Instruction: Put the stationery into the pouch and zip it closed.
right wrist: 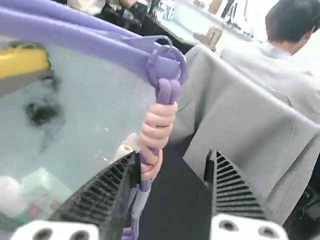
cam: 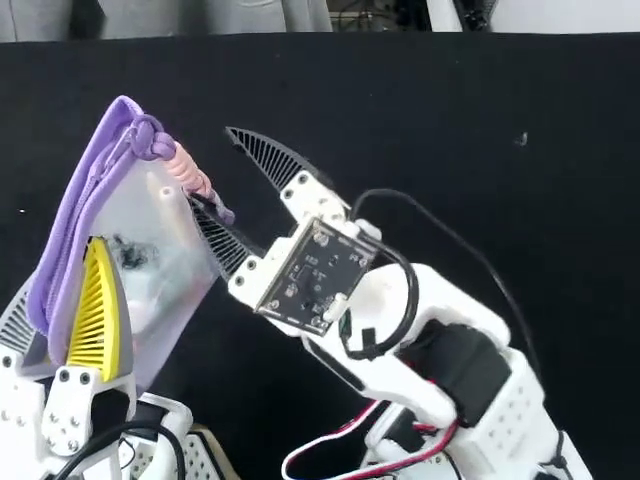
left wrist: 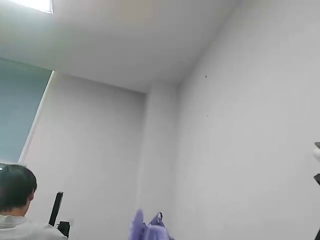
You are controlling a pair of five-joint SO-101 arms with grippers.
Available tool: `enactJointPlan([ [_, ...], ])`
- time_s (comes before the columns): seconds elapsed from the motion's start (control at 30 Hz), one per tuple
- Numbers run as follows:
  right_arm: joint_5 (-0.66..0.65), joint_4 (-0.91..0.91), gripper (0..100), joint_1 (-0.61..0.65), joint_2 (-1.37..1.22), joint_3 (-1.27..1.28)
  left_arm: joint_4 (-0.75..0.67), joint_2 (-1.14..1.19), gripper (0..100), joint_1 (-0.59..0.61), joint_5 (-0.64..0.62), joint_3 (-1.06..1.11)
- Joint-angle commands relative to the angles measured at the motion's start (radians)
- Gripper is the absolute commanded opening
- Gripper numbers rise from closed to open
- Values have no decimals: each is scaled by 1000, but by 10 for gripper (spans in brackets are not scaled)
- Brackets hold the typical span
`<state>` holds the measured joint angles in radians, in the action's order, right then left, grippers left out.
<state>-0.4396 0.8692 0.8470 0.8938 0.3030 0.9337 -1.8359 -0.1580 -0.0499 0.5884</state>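
You get no readable text in any view. The dark mark (right wrist: 42,112) on the clear pouch (cam: 165,230) is a blur; can't tell if it's print. The greenish packet (right wrist: 37,192) inside the pouch carries a label too soft to read. Markings on the camera board (cam: 310,275) are too small to read.

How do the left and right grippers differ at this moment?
The left gripper has a yellow finger; the right gripper has black ribbed fingers. The left gripper is shut on the pouch, holding it up; the right gripper is open, with the pouch's pink pull cord close by one finger. Both are at the pouch.
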Motion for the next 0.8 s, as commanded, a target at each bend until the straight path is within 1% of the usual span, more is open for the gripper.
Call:
enactJointPlan([
  [0.0,8,-124,219,12,48,73,-26,9,29,-1,-14,-44],
  [0.03,18,-138,219,12,56,87,-26,9,29,-1,-14,-44],
  [0.17,127,-192,219,14,90,125,-26,9,29,-1,-14,-42],
  [0.27,161,-239,219,14,114,168,-14,9,29,-1,-15,-31],
  [0.4,167,-310,219,15,151,239,-17,9,29,-1,-15,-19],
  [0.6,161,-336,219,130,222,300,-15,9,29,-1,-15,-16],
  [0.77,160,-345,219,138,232,305,-14,9,29,-1,-15,-16],
])
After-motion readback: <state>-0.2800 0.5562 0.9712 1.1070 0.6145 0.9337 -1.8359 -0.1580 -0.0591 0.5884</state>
